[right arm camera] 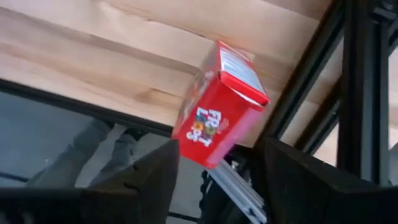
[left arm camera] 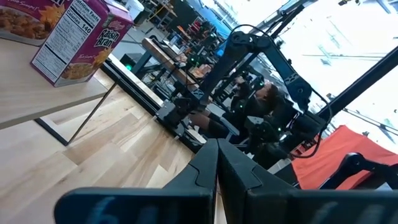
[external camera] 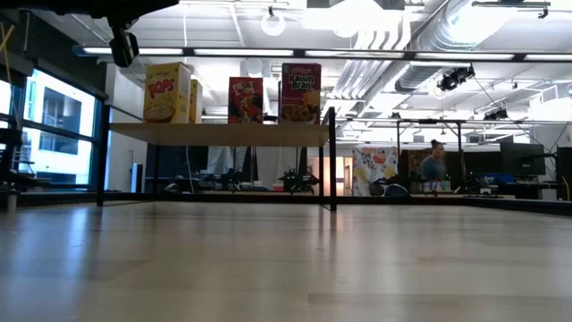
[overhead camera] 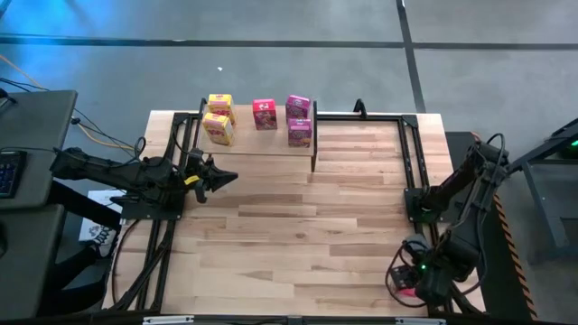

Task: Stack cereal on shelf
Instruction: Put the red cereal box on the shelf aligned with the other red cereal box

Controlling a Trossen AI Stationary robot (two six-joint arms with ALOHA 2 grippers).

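Observation:
Five small cereal boxes stand upright on the shelf (overhead camera: 262, 146) at the table's far side: two yellow ones (overhead camera: 219, 117) on the left, a pink one (overhead camera: 265, 114) in the middle and two pink ones (overhead camera: 299, 120) on the right. The low view shows them on the plank (external camera: 223, 134). My left gripper (overhead camera: 230, 178) is shut and hovers by the table's left edge, near of the shelf. My right gripper (overhead camera: 411, 284) is open at the table's near right corner. A sixth, red-pink box (right arm camera: 217, 106) lies tilted there below its fingers. My right gripper (right arm camera: 221, 146) is open above the red-pink box, its fingers not yet around it. The right-hand finger in the right wrist view does not touch the box. Whether the left-hand finger touches it I cannot tell. The box sits tilted at the table's edge over the black frame.
Black metal frame rails (overhead camera: 411, 162) run along the table's left, right and far sides. The wide wooden tabletop (overhead camera: 298, 235) lies between the arms. The shelf has bare plank (overhead camera: 248, 143) in front of the middle pink box. A person (external camera: 433, 165) shows far off in the room.

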